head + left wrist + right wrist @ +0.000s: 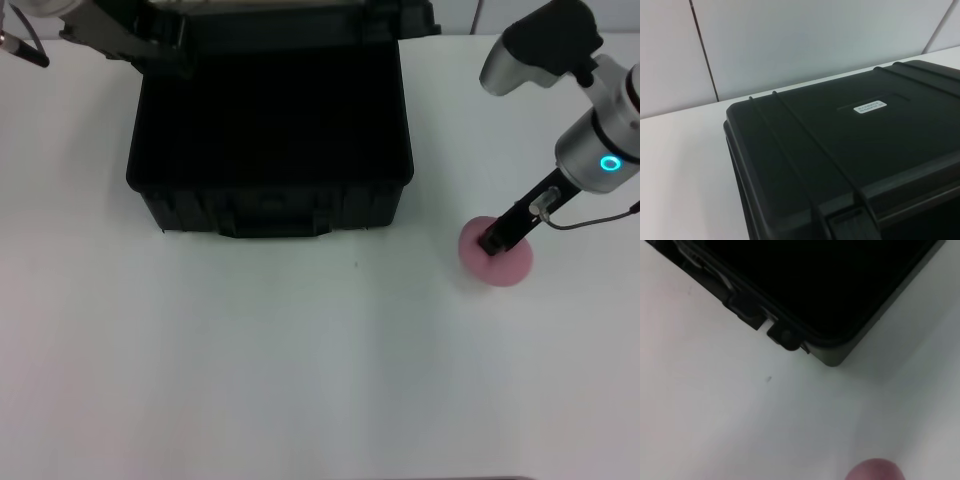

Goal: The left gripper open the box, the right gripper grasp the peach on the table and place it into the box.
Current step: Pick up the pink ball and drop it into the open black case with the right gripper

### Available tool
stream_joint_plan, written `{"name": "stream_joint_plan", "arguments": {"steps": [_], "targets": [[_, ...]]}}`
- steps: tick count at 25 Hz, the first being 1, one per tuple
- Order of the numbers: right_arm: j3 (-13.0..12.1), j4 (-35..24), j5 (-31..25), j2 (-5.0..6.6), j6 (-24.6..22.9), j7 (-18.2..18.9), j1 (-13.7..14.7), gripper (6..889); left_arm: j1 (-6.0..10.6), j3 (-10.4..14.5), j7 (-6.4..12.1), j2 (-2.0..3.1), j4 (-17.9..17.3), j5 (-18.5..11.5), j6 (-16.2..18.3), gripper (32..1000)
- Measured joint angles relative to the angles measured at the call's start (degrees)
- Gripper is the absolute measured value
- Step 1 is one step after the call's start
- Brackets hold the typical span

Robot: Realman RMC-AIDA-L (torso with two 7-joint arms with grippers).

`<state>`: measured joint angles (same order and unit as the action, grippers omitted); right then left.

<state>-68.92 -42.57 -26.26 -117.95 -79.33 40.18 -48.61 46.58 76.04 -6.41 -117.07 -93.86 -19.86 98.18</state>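
Observation:
The black box (pixel 270 150) stands open in the head view, its lid (pixel 840 135) raised at the back; a small white label shows on the lid's outer face in the left wrist view. My left gripper (pixel 160 52) is at the lid's far left corner. The pale pink peach (pixel 510 265) lies on the table to the right of the box. My right gripper (pixel 493 242) reaches down onto the top of the peach. In the right wrist view the peach (pixel 875 471) peeks in at the edge, with the box's dark inside (pixel 820 285) beyond.
The white table (pixel 300 380) spreads wide in front of the box. Latches (pixel 782 335) stick out on the box's front wall. A white panelled wall (pixel 790 45) stands behind the table.

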Motion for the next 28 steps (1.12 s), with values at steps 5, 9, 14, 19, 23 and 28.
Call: {"name": "stream_joint_plan", "arguments": {"steps": [5, 9, 14, 19, 23, 28], "targets": [[0.02, -4.73, -3.43, 0.28, -3.76, 0.07, 1.50, 41, 0.00, 0.04, 0.00, 0.00, 0.01, 0.00, 0.00, 381], [0.14, -8.12, -5.99, 0.47, -6.37, 0.12, 2.22, 41, -0.14, 0.03, 0.00, 0.00, 0.01, 0.00, 0.00, 381], [3.53, -11.04, -6.39, 0.55, -9.41, 0.91, 2.36, 42, -0.26, -0.02, 0.00, 0.00, 0.00, -0.01, 0.00, 381], [6.24, -13.53, -6.46, 0.53, -11.68, 1.36, 2.38, 42, -0.35, -0.01, 0.00, 0.00, 0.00, -0.01, 0.00, 381], [7.65, -15.87, -6.63, 0.53, -13.23, 1.38, 2.38, 42, -0.37, 0.07, 0.00, 0.00, 0.00, 0.00, 0.00, 381], [8.44, -18.79, -7.80, 0.52, -14.17, 1.35, 2.17, 42, -0.37, 0.07, 0.02, 0.08, 0.00, 0.01, 0.00, 382]]}}
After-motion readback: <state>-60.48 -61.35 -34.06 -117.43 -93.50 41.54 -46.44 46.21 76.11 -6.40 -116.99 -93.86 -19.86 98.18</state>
